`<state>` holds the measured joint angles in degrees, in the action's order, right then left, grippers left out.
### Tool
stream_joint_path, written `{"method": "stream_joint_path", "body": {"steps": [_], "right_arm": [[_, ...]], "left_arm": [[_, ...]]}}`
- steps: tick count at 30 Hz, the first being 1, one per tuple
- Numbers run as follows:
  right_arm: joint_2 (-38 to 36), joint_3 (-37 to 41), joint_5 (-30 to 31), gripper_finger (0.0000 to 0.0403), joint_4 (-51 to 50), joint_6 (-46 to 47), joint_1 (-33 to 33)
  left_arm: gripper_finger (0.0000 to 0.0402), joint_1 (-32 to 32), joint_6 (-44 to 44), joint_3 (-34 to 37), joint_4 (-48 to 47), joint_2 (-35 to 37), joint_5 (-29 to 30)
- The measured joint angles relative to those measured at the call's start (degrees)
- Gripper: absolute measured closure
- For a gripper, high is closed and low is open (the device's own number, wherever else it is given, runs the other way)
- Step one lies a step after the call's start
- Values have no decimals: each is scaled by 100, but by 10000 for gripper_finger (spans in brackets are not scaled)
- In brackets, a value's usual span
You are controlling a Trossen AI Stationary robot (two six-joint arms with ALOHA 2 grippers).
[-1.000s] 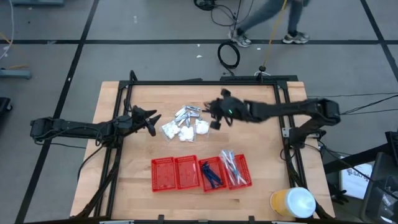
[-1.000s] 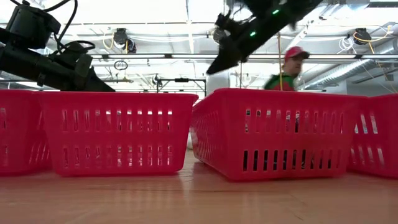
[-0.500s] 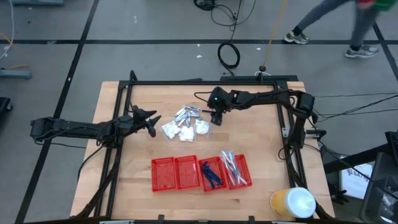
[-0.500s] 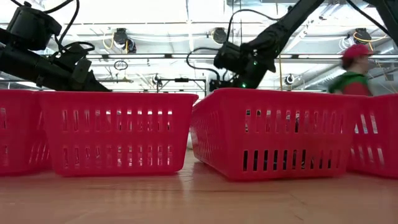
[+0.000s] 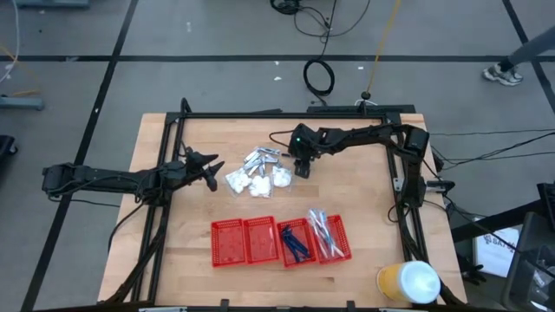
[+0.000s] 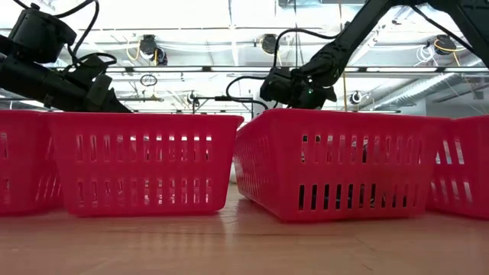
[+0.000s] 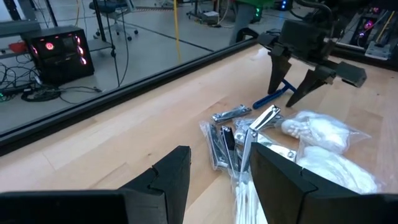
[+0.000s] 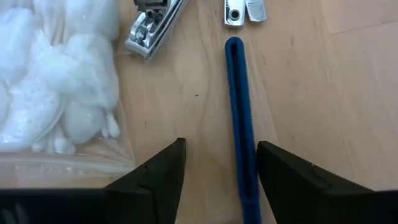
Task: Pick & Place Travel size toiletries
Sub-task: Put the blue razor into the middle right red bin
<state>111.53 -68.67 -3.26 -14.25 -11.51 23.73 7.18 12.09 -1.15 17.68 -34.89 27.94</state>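
The right gripper [image 8: 217, 171] hangs low over the dark blue stick [image 8: 241, 118], its fingers spread with the stick lying lengthwise between them, nearer one finger than the other. To grip well, it likely needs to shift sideways until the stick is centred, then drop straight and close across the thin handle, without nudging the clear bag of white pieces [image 8: 56, 81] beside the stick or the metal clippers [image 8: 152, 22] just beyond its far end. Well beyond the stick, the left gripper [image 5: 208, 169] waits open at the pile's other side.
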Motion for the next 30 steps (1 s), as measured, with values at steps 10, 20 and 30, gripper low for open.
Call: {"method": "stream_joint_path", "body": {"steps": [10,20,30], "right_arm": [[7,3,1,332,-270,-41,-11],[-68,17,334,380,-250,-122,-17],[-1381,35,358,383,-274,613,-413]], "left_arm": [[236,2,3,0,-8,1,0],[236,2,5,0,-157,1,0],[236,2,-44,0,-163,0,2]]}}
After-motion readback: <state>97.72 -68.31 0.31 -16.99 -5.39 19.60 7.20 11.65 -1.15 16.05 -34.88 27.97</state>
